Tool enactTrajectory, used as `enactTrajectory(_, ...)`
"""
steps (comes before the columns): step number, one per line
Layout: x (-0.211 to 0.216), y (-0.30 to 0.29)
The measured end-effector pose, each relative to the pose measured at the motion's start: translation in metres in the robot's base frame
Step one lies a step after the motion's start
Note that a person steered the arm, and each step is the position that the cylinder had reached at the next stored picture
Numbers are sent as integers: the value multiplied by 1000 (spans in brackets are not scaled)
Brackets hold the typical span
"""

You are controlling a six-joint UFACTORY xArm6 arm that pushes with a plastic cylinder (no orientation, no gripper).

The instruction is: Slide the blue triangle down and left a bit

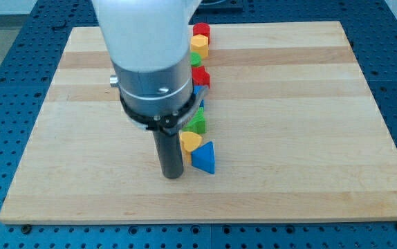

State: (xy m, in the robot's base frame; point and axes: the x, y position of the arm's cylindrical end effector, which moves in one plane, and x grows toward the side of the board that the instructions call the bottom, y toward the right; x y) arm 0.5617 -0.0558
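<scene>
Camera view, lower centre: your tip (173, 176) sits just left of the blue triangle (205, 158), below the yellow block (190, 141). No jaws fitted. Push down-left looks barely begun; you are on the wrong side.

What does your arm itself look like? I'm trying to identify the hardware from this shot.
A wide white cylindrical housing comes in from the view's top, then a grey metallic section with a small round fitting, then a black ring flange. Below it hangs a straight dark rod ending in my tip. No cables or printed markings are visible.
</scene>
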Motion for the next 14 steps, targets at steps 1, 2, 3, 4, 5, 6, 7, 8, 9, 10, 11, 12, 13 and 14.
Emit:
enactTrajectory(1, 24, 0)
enactTrajectory(2, 36, 1)
enactTrajectory(3, 36, 1)
enactTrajectory(4, 38, 17)
enactTrajectory(5, 37, 52)
enactTrajectory(6, 29, 89)
enactTrajectory(7, 12, 114)
enactTrajectory(8, -5, 117)
enactTrajectory(9, -18, 117)
enactTrajectory(10, -33, 117)
enactTrajectory(11, -47, 118)
enactTrajectory(12, -62, 116)
enactTrajectory(13, -63, 105)
enactTrajectory(14, -53, 94)
